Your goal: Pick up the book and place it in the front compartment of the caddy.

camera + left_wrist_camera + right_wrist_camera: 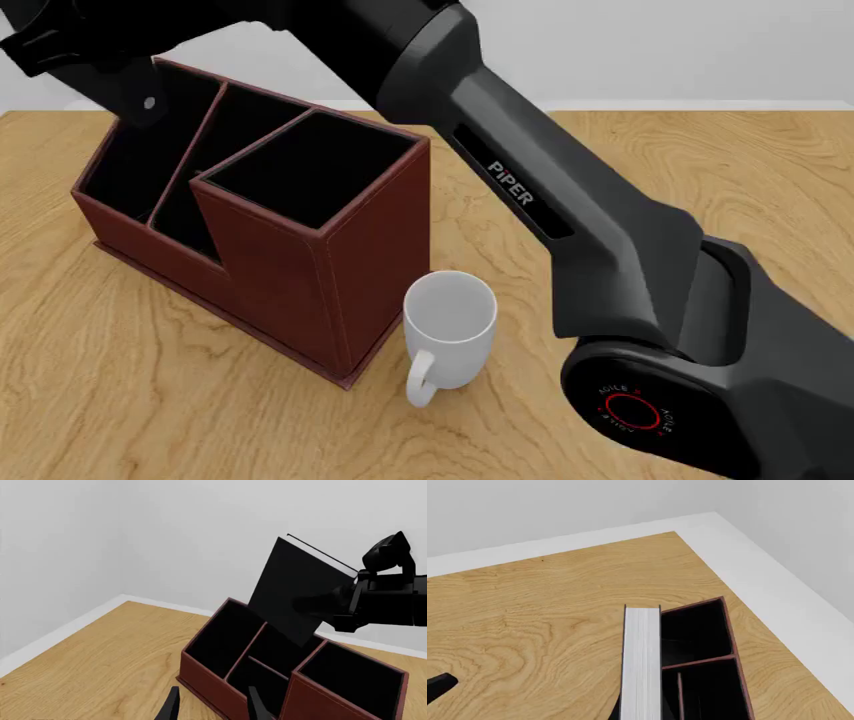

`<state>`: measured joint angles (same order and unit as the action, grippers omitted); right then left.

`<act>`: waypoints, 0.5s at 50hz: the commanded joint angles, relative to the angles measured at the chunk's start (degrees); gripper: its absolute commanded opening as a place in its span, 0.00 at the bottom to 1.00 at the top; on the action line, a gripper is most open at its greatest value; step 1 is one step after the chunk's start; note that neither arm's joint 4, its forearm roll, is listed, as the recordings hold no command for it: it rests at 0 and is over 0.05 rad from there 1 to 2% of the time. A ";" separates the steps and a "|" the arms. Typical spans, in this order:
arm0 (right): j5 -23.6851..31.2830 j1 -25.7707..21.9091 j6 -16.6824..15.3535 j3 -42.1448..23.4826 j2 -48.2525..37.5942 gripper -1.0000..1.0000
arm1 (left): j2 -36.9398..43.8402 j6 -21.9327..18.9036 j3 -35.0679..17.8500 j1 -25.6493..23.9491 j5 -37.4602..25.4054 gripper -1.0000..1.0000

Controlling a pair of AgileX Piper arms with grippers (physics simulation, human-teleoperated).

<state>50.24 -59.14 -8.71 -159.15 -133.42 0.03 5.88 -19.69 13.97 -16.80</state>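
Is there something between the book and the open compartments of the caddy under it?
No. In the left wrist view the book, gripped by the right gripper, hangs tilted over the caddy, with only air below it.

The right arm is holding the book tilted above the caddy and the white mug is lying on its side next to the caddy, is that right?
Not quite. The front view shows the white mug standing upright beside the caddy, opening up. The rest holds: in the left wrist view the right gripper holds the book tilted above the caddy.
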 commanded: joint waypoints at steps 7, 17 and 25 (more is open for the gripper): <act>-0.36 2.87 0.80 -3.02 -2.84 0.00 | 0.03 -0.13 0.78 1.09 0.48 1.00; -1.48 4.30 1.13 -2.86 -4.03 0.00 | 0.03 0.02 1.09 1.91 0.78 1.00; -2.25 6.06 0.85 -2.89 -5.11 0.00 | 0.02 -0.12 1.02 2.20 0.51 1.00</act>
<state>49.03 -55.01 -8.88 -161.31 -137.77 0.05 5.88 -18.72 15.71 -16.18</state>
